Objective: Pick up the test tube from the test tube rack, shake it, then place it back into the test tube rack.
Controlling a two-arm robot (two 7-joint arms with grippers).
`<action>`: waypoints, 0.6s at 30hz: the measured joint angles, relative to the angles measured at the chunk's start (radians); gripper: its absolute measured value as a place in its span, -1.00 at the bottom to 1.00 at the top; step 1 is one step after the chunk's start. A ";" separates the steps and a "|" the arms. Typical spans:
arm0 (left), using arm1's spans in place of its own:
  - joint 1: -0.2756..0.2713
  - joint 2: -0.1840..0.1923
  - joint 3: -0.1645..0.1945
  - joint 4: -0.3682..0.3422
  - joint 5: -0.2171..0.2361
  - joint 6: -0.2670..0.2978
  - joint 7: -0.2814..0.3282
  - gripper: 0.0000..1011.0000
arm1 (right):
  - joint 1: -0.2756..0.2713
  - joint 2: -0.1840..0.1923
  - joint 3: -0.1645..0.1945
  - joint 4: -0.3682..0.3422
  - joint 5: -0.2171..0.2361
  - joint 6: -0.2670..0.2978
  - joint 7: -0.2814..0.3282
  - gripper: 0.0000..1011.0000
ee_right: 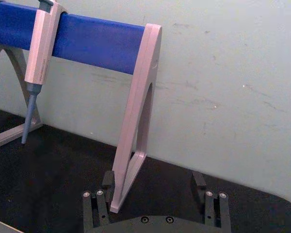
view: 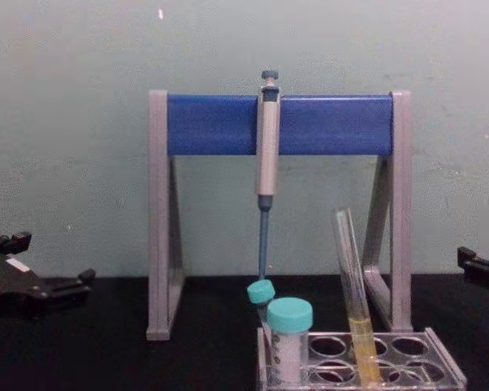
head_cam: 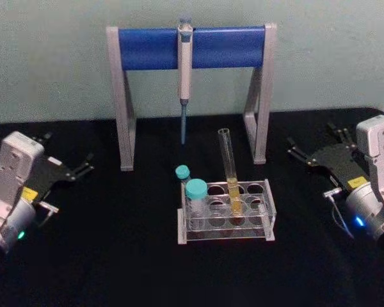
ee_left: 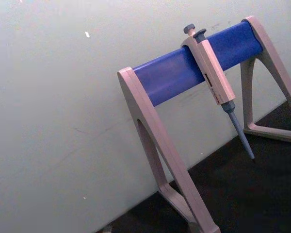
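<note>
The test tube [head_cam: 229, 167] is long, clear and uncapped, with yellow liquid in its lower part. It stands slightly tilted in the clear test tube rack [head_cam: 269, 220] at the middle of the black table, and appears again in the chest view as the test tube [view: 354, 285] in the rack [view: 440, 358]. My left gripper [head_cam: 69, 150] rests open at the far left, well away from the rack. My right gripper [head_cam: 312, 137] sits open at the far right, also apart from it. In the right wrist view the right gripper [ee_right: 153, 179] holds nothing.
Two teal-capped tubes [head_cam: 195, 192] stand in the rack's left end. Behind the rack rises a grey-and-blue pipette stand [head_cam: 192, 48] with a pipette [head_cam: 184, 70] hanging from its bar. A pale wall closes off the back of the table.
</note>
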 joint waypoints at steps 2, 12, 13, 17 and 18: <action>0.000 0.000 0.000 0.000 0.000 0.000 0.000 0.98 | 0.000 0.000 0.000 0.000 0.000 0.000 0.000 0.98; 0.000 0.000 0.000 0.000 0.000 0.000 0.000 0.98 | 0.000 0.000 0.000 0.000 0.000 0.000 0.000 0.98; 0.000 0.000 0.000 0.000 0.000 0.000 0.000 0.98 | 0.000 0.000 0.000 0.000 0.000 0.000 0.000 0.98; 0.000 0.000 0.000 0.000 0.000 0.000 0.000 0.98 | 0.000 0.000 0.000 0.000 0.000 0.000 0.000 0.98; 0.000 0.000 0.000 0.000 0.000 0.000 0.000 0.98 | 0.000 0.000 0.000 0.000 0.000 0.000 0.000 0.98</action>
